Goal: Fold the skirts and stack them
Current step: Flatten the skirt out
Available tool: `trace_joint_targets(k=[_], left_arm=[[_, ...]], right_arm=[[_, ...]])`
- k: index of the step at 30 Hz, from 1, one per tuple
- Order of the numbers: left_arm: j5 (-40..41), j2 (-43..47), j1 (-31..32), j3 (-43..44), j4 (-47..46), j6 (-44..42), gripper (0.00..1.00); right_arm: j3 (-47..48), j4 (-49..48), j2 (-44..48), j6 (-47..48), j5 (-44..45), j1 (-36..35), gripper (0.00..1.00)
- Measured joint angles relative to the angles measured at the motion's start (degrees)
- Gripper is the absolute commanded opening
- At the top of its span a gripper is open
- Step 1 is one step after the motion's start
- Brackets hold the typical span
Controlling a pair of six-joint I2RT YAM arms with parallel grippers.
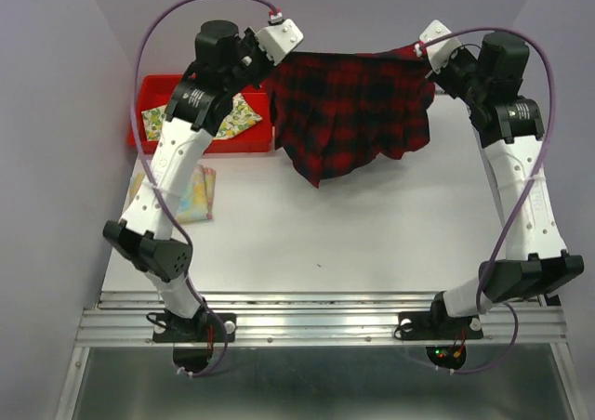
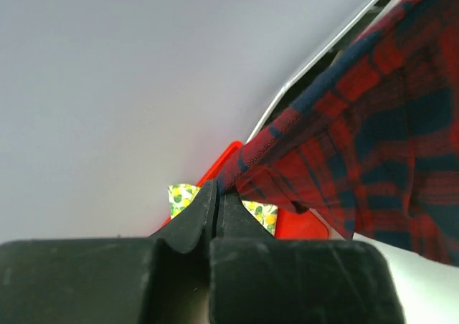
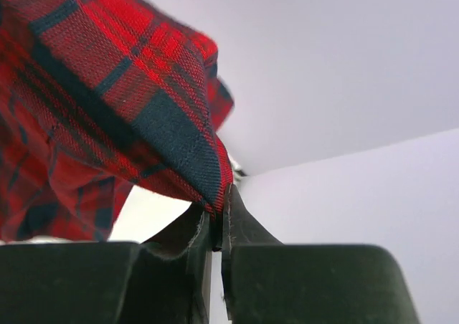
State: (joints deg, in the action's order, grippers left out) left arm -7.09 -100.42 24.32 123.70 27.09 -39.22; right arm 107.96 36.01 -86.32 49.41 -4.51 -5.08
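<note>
Two top corners of red-and-black plaid skirt (image 1: 358, 109) pinched, one in left gripper (image 2: 217, 188), one in right gripper (image 3: 219, 206), cloth hanging spread above far side of table (image 1: 353, 234), only top view shows pastel floral skirt (image 1: 195, 195) lying on it

The left gripper (image 2: 217, 195), its black jaws pressed together, pinches a corner of the red-and-black plaid skirt (image 2: 358, 137), which stretches up and away to the right. Just behind the fingertips, scraps of the lemon-print skirt (image 2: 181, 196) show on either side, by the rim of a red bin (image 2: 226, 155). A pale wall (image 2: 129, 73) fills the background.
</note>
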Motion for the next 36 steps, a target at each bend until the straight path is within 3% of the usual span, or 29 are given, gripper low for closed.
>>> trace_joint_targets(k=[4, 9, 15, 19, 22, 25, 28, 31, 36], left_arm=[[-2.99, 11.54, 1.49, -11.69, -2.34, -1.36, 0.00], [-9.25, 25.24, 3.34, -30.56, -0.17, -0.66, 0.00], [-7.91, 27.54, 12.41, -43.17, 4.11, 3.37, 0.00], [-5.29, 22.91, 13.90, -40.70, 4.68, 6.21, 0.00], [-0.09, 15.30, 4.20, -27.45, 3.50, 10.05, 0.00], [0.22, 7.45, -1.95, -11.85, -2.08, 13.86, 0.00], [-0.22, 5.60, -2.97, -5.49, -5.81, 13.68, 0.00], [-4.57, 8.09, -2.91, -5.92, -6.99, 11.45, 0.00], [-11.34, 21.24, -2.14, -23.96, -6.82, 6.43, 0.00]], right_arm=[[-3.78, 2.40, 5.57, 5.55, 1.77, -0.57, 0.01], [-13.27, 13.66, 13.99, 8.68, -1.09, -0.92, 0.01], [-16.39, 28.20, 11.80, 1.90, -3.19, -6.64, 0.01], [-16.59, 28.87, 7.39, -1.70, -0.15, -10.29, 0.01], [-10.93, 25.20, 3.28, -2.73, 7.06, -7.50, 0.01], [8.04, 19.37, -6.69, -2.84, 7.02, -4.35, 0.01], [16.87, 12.00, -10.49, 0.50, 7.58, -4.26, 0.01], [16.11, 11.58, -7.85, 5.14, 7.74, -4.26, 0.01], [8.00, 19.98, 1.57, 12.11, 5.79, -4.26, 0.01]])
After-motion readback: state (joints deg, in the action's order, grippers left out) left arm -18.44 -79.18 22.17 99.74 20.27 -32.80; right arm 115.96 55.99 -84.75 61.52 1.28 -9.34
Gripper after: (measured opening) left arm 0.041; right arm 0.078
